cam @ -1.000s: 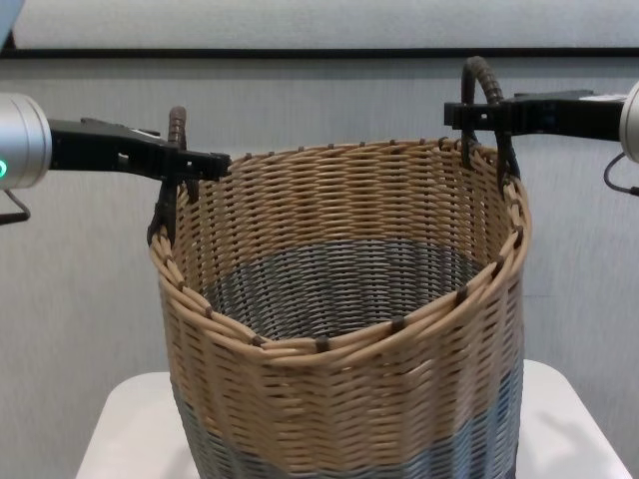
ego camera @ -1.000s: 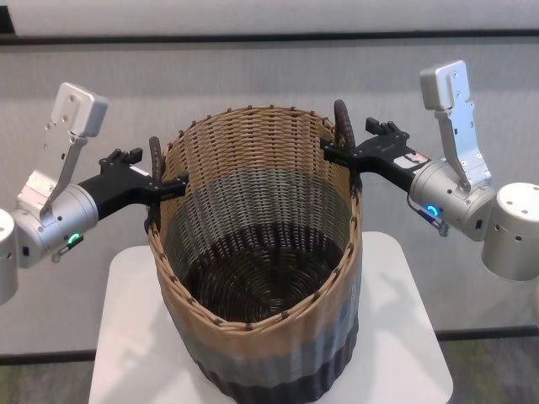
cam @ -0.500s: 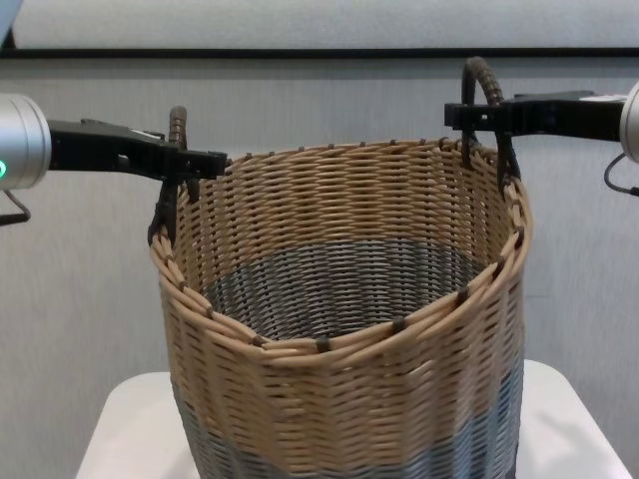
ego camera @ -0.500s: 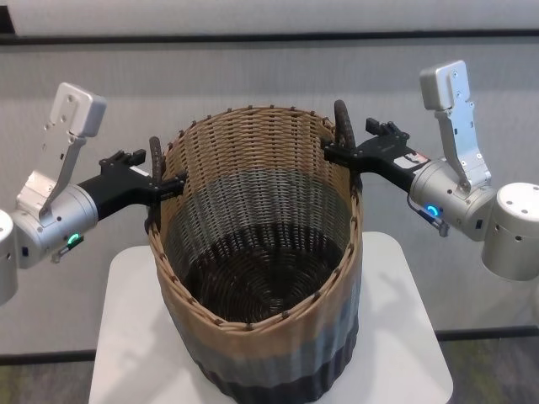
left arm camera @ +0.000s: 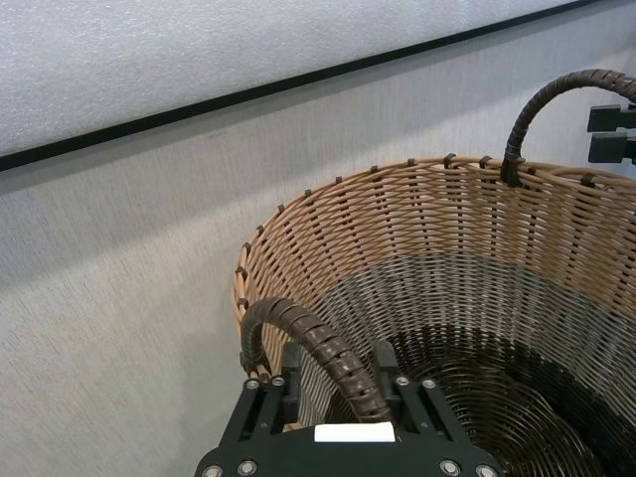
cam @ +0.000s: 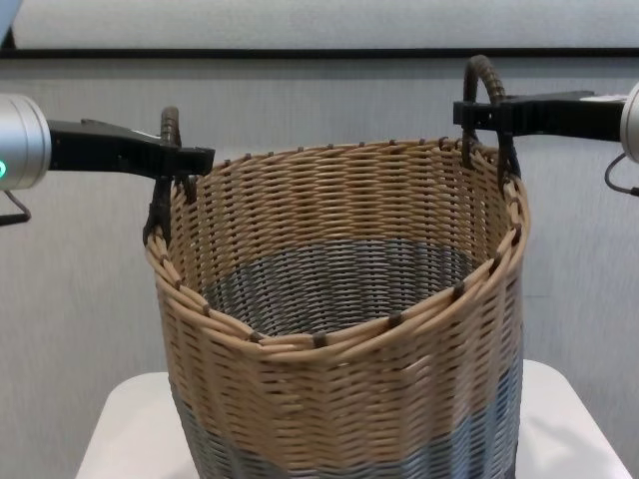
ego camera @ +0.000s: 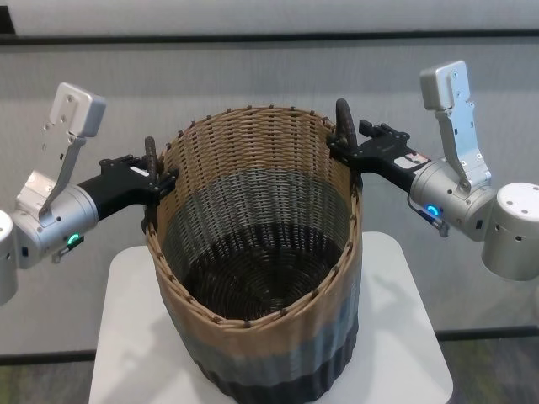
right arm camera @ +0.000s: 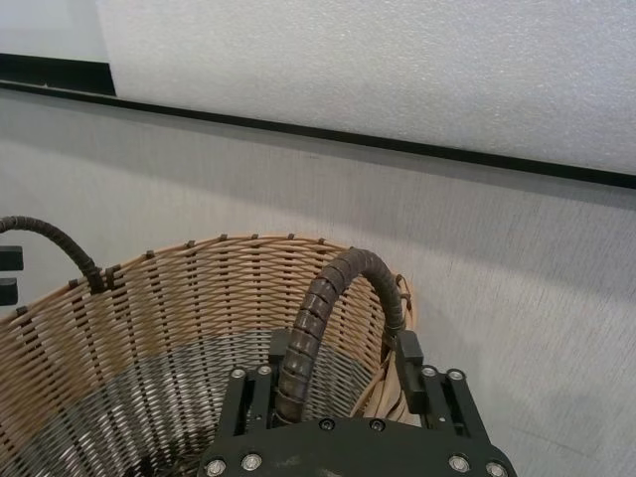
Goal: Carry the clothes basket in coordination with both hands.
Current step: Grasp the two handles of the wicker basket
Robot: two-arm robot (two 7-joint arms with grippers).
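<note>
Standing on a small white table (ego camera: 126, 337), the clothes basket (ego camera: 261, 278) fills the middle of the head view, its wicker wall banded tan at the top, grey below that and dark brown at the base, its rim leaning slightly and its inside holding nothing that can be seen. A dark brown wrapped loop handle rises from the rim on each side. The left gripper (ego camera: 154, 178) reaches in level from the robot's left and meets the left handle (cam: 168, 130); in the left wrist view the loop (left arm camera: 308, 348) passes between the two black fingers (left arm camera: 412, 397), which are closing in on either side of it, not yet pinching it. The right gripper (ego camera: 344, 145) comes in level from the robot's right at the right handle (cam: 481, 85), which stands higher than the left one in the chest view; the right wrist view shows that loop (right arm camera: 328, 308) arching up between the black fingers (right arm camera: 409, 363), which close in on it in the same way. Both white-silver forearms stretch outward from the basket, each with a blue-green ring light glowing near the wrist. Behind the basket is a pale grey wall (ego camera: 269, 76) crossed by a dark horizontal strip
</note>
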